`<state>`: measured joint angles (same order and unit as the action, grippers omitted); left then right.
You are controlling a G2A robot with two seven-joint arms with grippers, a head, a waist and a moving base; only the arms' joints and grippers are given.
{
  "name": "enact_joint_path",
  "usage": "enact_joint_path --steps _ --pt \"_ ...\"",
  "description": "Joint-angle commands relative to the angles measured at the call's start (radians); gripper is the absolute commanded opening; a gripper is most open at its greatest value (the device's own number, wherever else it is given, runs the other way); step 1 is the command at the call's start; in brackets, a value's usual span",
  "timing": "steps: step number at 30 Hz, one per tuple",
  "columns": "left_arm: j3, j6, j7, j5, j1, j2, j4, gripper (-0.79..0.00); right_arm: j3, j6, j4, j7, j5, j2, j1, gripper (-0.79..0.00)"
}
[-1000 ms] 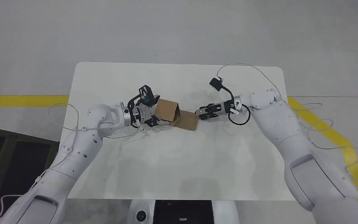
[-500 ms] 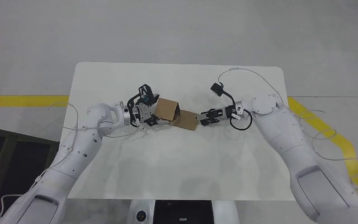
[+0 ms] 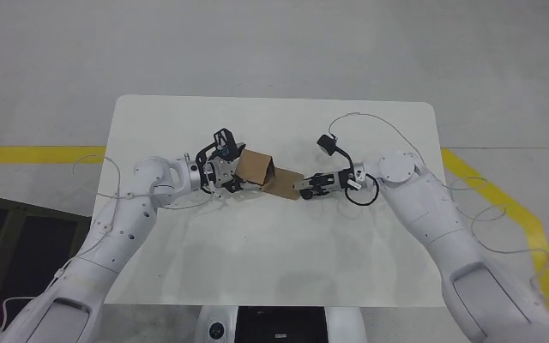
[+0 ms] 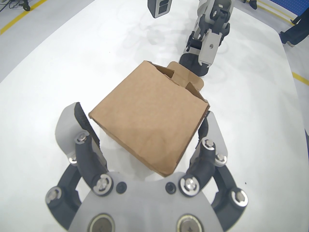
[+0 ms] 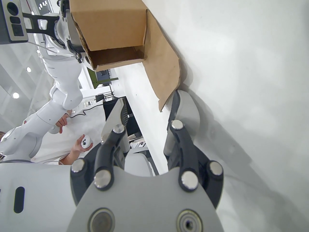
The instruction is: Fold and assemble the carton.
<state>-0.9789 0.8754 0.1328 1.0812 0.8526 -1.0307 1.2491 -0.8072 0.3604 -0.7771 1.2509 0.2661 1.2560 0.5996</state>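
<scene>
A brown carton (image 3: 256,168) stands as an open tube near the table's middle. One long flap (image 3: 288,184) sticks out above the table toward the right arm. My left gripper (image 4: 142,111) straddles the carton's closed end (image 4: 144,121) with a finger on each side, wide open. My right gripper (image 5: 148,100) is open at the tip of the flap (image 5: 164,73). One of its fingers (image 5: 179,102) is at the flap's edge and the other finger (image 5: 118,114) stands off it. Seen from the left wrist, the right gripper (image 4: 196,67) touches the flap's far end.
The white table (image 3: 274,257) has free room in front of and behind the carton. A thin cable (image 3: 377,116) loops over the back right part of the table near the right arm.
My right gripper has come forward and slightly left, and now meets the flap's tip. The left gripper and the carton have stayed put.
</scene>
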Motion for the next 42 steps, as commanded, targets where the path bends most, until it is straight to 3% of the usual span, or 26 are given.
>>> enact_joint_path --steps 1,14,31,42 --pt "-0.001 0.001 0.001 0.003 0.001 0.0 0.001 0.0 0.0 0.004 0.005 -0.003 0.013 0.004 -0.005 -0.44" --pt "-0.006 0.0 0.011 0.002 0.006 -0.004 0.003 0.0 -0.028 0.04 0.01 -0.008 0.102 0.019 -0.024 -0.431" --pt "-0.015 0.0 0.013 0.008 0.012 -0.007 0.005 0.0 -0.02 0.027 0.059 -0.038 -0.032 0.013 -0.039 -0.406" --pt "-0.027 0.004 0.018 0.012 0.027 -0.005 0.021 0.0 0.012 0.006 0.058 -0.073 -0.009 0.044 -0.034 -0.391"
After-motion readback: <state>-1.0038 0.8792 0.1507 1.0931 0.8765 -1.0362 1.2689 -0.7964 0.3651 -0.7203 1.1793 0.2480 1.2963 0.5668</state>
